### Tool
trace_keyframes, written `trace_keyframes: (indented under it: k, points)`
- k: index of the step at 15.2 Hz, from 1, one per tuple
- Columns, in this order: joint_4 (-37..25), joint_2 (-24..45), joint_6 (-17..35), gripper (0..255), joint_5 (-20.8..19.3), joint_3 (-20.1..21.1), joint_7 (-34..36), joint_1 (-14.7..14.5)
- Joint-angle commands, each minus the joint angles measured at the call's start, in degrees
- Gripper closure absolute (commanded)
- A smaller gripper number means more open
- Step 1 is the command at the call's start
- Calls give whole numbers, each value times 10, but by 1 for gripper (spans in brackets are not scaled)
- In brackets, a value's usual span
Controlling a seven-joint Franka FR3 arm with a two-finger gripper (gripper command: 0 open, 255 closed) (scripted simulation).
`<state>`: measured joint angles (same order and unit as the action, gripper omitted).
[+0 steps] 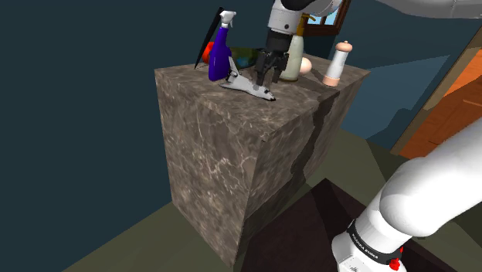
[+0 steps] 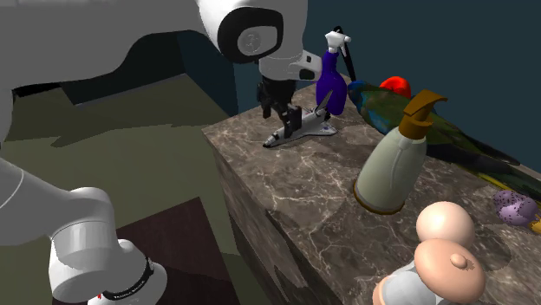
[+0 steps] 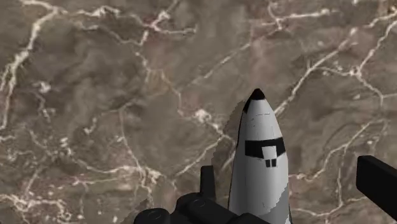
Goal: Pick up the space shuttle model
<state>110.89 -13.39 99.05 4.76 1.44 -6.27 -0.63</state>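
Space shuttle model point(image 3: 261, 159) on marbled block point(image 1: 232, 154); claw point(image 1: 268, 77) spread astride, seemingly not touching; teal walls point(image 1: 77, 93).

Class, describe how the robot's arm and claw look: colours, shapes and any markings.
The arm is glossy white, built of thick rounded segments. A dark round cap sits at one joint. A black band with small white lettering rings the lower segment, with a red spot beside it. The claw is all black, with two blocky fingers.
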Motion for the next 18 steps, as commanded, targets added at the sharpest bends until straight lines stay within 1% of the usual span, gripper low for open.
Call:
trace_keyframes:
  k: [1, 6, 13, 16, 17, 18]
  points:
    - [-47, 37, 1, 0, -7, 4, 5, -1]
    - [-178, 136, -8, 0, -26, 12, 19, -6]
    - [-115, 128, 48, 0, -26, 12, 17, -6]
    - [-110, 128, 52, 0, -26, 12, 17, -6]
    - [-111, 128, 53, 255, -26, 12, 17, -6]
    - [-111, 128, 53, 255, -26, 12, 18, -6]
